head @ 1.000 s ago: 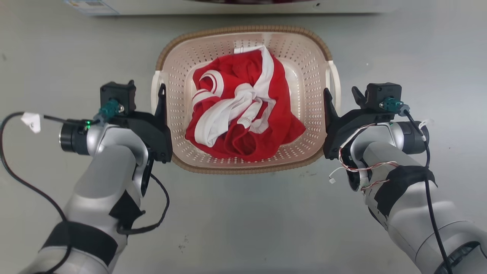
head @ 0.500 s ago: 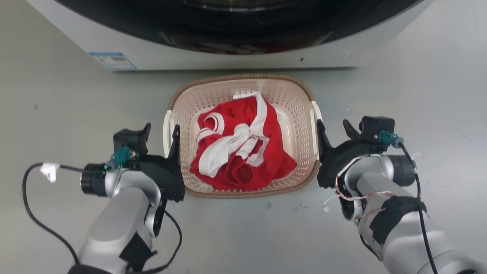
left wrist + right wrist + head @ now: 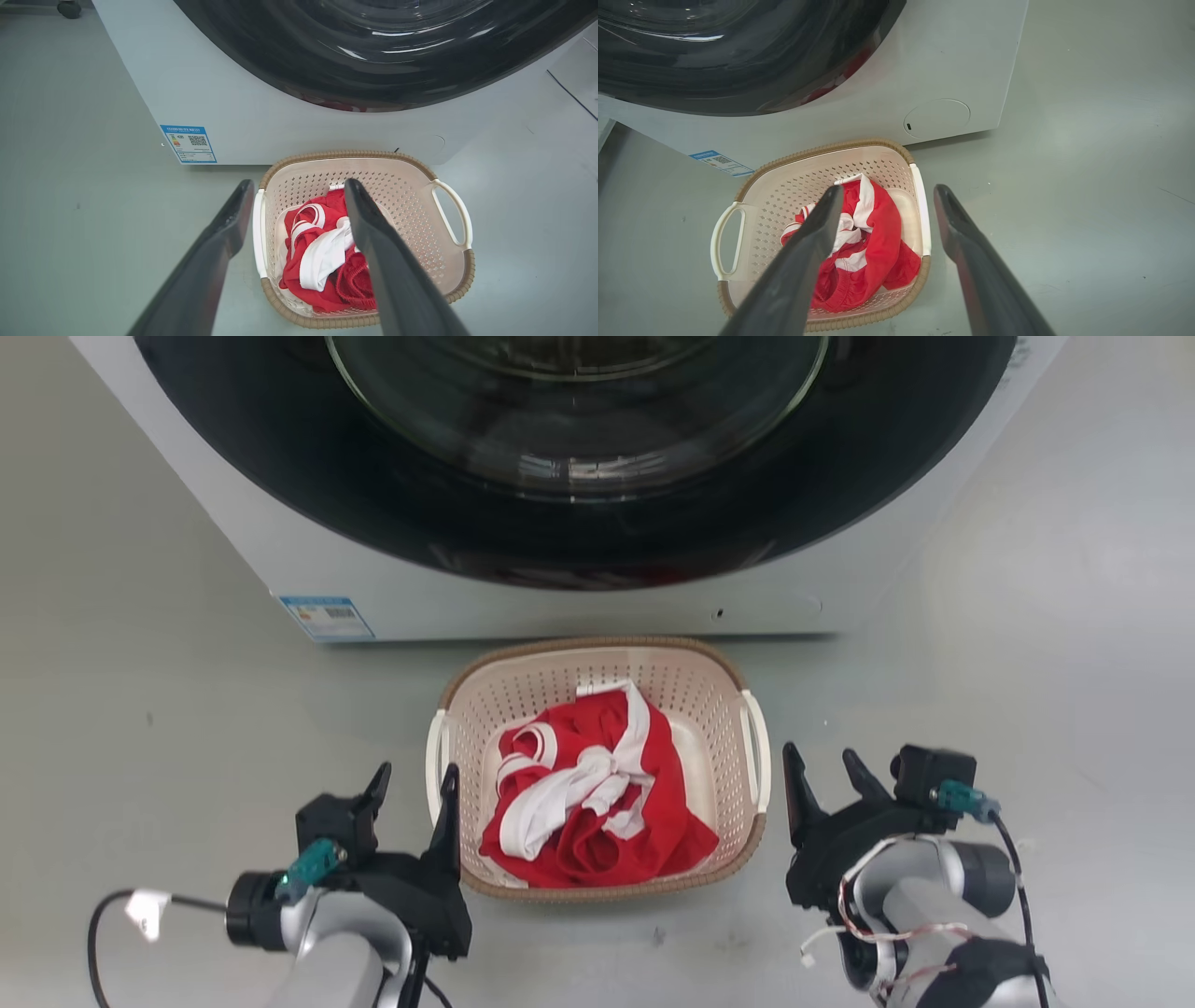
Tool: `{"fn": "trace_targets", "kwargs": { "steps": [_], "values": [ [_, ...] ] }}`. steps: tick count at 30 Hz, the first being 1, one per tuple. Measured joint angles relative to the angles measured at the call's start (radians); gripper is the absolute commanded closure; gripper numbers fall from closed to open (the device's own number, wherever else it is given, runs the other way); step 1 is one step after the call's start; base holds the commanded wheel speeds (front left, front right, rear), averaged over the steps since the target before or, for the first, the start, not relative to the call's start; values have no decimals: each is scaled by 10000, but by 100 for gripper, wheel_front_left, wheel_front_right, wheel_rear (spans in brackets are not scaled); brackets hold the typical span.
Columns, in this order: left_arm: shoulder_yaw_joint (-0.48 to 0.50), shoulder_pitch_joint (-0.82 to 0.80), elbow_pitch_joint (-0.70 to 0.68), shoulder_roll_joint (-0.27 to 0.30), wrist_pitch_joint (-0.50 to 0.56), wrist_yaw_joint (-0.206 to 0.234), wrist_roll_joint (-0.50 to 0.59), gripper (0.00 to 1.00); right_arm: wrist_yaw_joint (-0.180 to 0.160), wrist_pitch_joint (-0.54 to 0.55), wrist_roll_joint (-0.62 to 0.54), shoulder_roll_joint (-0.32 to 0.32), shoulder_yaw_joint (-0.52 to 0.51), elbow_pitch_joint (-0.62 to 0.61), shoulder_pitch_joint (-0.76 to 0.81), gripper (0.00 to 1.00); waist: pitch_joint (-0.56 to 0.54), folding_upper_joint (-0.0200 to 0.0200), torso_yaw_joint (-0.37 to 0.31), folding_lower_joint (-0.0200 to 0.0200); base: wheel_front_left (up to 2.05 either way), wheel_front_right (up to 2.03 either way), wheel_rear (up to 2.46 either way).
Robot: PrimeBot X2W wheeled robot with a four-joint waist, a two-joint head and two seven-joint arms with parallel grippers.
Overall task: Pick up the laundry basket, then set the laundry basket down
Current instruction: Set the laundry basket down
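Head view, L to R: left gripper [image 3: 416, 775] sits low at the basket's near-left corner, fingers spread wide, nothing btwn them. Its inner finger overlaps the rim by the left handle [image 3: 434, 747]; can't tell if they touch. Left wrist view puts that handle in the gap btwn the fingers [image 3: 222, 242], but whether they're level w/ it or above it is unclear.

Centre: laundry basket [image 3: 551, 686] stands upright on the grey floor [image 3: 140, 709], just in front of the washing machine [image 3: 523, 607], w/ a red-and-white garment [image 3: 588, 803] bunched inside.

Right gripper [image 3: 820, 756] is just beside the right handle [image 3: 758, 747], apart from it, fingers also spread & empty.

Progress, as I read it: basket's grounded & nothing grips it, so either the lift isn't begun or the set-down is done. Frames don't settle which. If the former, all's left: close on both handles, raise, lower.
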Motion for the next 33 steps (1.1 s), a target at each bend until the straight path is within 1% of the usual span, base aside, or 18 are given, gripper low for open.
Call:
{"fn": "trace_targets", "kwargs": {
  "steps": [8,13,15,16,23,33],
  "values": [
    [430,1811,-1271,67,0,263,366,0,0,2,-857,-42,-901,-1066,1798,0,-1192,0,-7,-1,0,0,0],
    [702,2886,-2082,188,0,334,738,0,0,0,-1496,-40,-1356,-1858,2847,0,-1892,0,-13,0,0,0,0],
    [771,3074,-2234,199,0,362,744,0,0,2,-1630,-40,-1461,-2013,3046,0,-2022,0,-16,0,0,0,0],
    [903,3432,-2529,234,0,364,825,0,0,2,-1850,-36,-1687,-2343,3437,0,-2278,0,-25,0,0,0,0],
    [1308,4494,-3480,330,0,420,1252,0,0,0,-2920,-4,-2437,-3661,4699,0,-3064,0,-100,1,0,0,0],
    [1831,5756,-4537,337,0,454,1582,0,0,0,-4242,88,-3300,-5557,6213,0,-3809,0,-284,1,0,0,0]
  ]
}}
